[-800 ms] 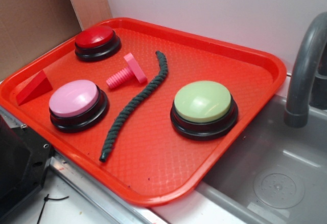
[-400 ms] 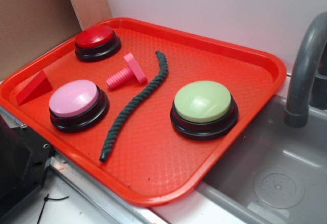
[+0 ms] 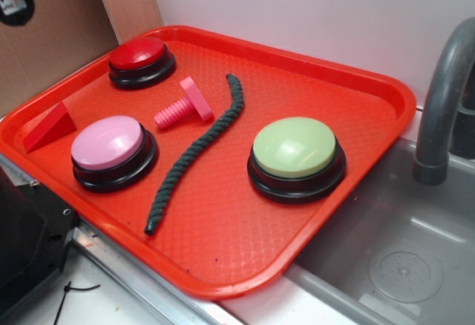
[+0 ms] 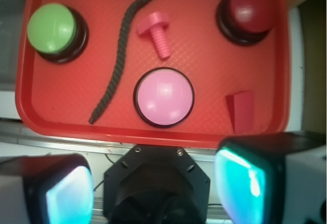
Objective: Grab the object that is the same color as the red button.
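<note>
Sitting on the bench (image 3: 111, 295) is a big red tray (image 3: 326, 162) (image 4: 61, 116) with six things in it. The hand (image 4: 153, 183) hangs over the near edge of the tray, looking down. Its two fingers (image 4: 245, 178) are spread wide apart and hold nothing.

The red wedge block (image 4: 241, 110) (image 3: 49, 127) lies flat on the tray, just ahead of the hand's finger on the right of the wrist view. It touches nothing else. The red button (image 4: 249, 13) (image 3: 141, 61) is farther from the hand, past the wedge, in the far corner of the tray.

The pink button (image 4: 164, 97) (image 3: 113, 151) sits right in front of the hand, beside the wedge. The pink toy screw (image 4: 158, 34) (image 3: 184, 104) lies on its side just past the pink button. The dark green rope (image 4: 120, 55) (image 3: 197, 149) curves across the tray on the other side of the screw. The green button (image 4: 56, 31) (image 3: 295, 158) is beyond the rope, far from the wedge.

Next to the tray is a grey sink (image 3: 401, 266) with a grey tap (image 3: 444, 102).
</note>
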Robot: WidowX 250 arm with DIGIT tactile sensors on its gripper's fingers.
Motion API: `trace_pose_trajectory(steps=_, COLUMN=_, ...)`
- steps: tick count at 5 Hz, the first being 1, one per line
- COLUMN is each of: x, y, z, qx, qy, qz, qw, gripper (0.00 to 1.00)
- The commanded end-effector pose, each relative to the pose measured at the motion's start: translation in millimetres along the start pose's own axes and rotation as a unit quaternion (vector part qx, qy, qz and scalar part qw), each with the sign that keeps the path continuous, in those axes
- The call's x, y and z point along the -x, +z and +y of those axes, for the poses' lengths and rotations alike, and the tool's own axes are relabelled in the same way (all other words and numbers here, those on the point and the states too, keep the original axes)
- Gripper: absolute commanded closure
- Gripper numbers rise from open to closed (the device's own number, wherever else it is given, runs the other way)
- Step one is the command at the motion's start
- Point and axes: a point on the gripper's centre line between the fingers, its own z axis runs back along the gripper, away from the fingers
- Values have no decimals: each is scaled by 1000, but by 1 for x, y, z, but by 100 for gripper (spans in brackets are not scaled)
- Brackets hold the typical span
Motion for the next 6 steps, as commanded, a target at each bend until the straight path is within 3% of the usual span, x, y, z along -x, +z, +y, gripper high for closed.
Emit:
trace_pose_trajectory(steps=1, x=-1, y=-33, z=41, qx=-18, qy=-28, qz=-44, qw=999, gripper=0)
trace_pose_trajectory(steps=3, x=-2, y=-62, z=75, qx=-79, qy=-41, qz=-51, qw=995, gripper=0)
trace_pose_trajectory(steps=6, x=9, y=-134, z=124, qx=-70, qy=-21, qz=-41, qw=996, gripper=0)
